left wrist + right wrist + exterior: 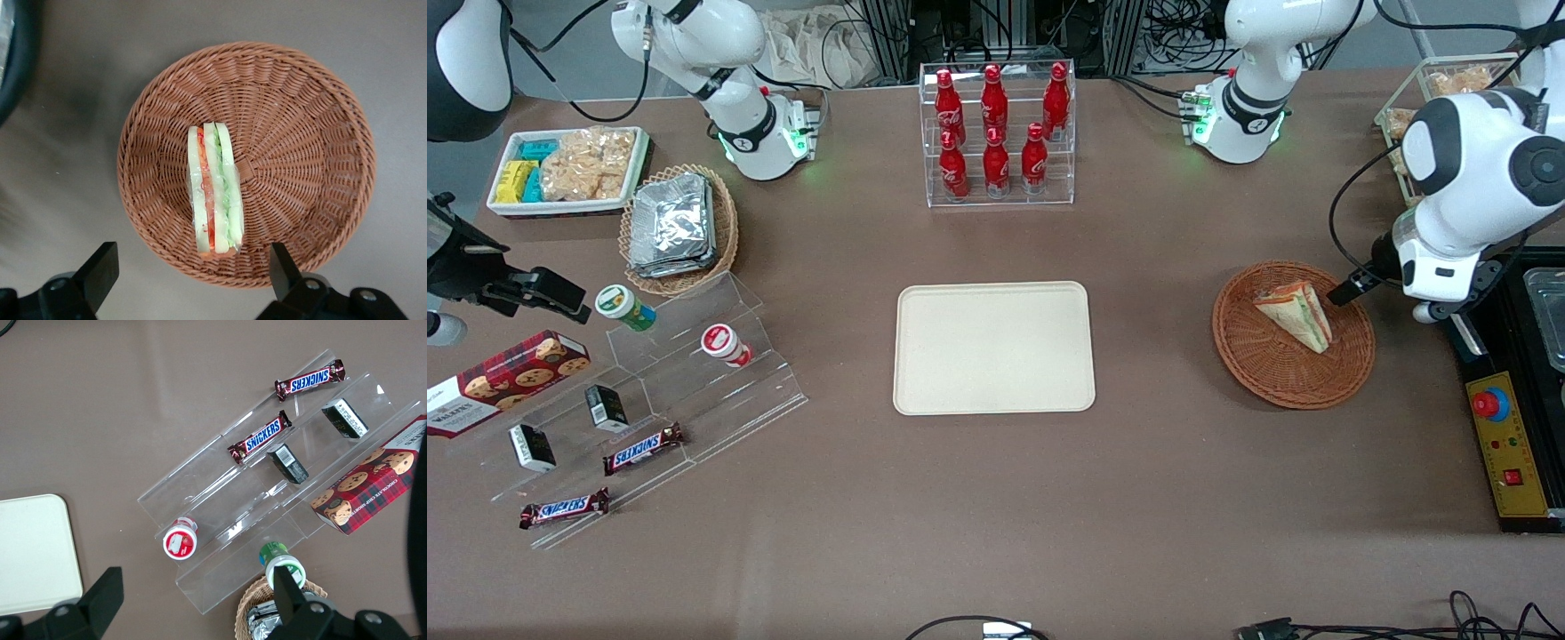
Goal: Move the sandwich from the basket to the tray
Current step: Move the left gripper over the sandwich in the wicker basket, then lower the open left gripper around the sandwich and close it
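One sandwich (pixel 215 190) lies in the basket (pixel 320 120). Above it hangs the left gripper (pixel 190 273), fingers wide apart and empty, ready to grab; the tray (pixel 994 347) waits nearby.

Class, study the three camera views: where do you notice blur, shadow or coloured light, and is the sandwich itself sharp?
Left wrist view: the sandwich and basket are sharp, the open gripper hovering above them; the tabletop edge smears. Front view: green lights glow on both arm bases; the tray is evenly lit. Right wrist view: soft shadows only.
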You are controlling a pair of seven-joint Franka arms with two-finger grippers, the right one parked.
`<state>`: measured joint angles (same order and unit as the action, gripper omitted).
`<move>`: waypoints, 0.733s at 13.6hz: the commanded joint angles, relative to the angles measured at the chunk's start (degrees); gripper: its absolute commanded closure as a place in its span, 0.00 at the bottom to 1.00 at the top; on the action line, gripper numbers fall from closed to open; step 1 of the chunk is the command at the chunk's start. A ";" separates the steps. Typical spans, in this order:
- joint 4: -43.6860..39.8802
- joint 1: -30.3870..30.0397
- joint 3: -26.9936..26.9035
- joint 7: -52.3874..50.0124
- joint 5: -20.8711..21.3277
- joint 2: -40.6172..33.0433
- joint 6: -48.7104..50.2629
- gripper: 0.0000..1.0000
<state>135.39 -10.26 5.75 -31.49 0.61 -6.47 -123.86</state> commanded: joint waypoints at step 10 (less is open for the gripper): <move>6.99 3.49 0.40 -13.68 0.45 6.55 -15.70 0.00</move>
<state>141.66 -7.52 6.15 -42.85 0.60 -0.74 -137.64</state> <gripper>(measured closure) 0.000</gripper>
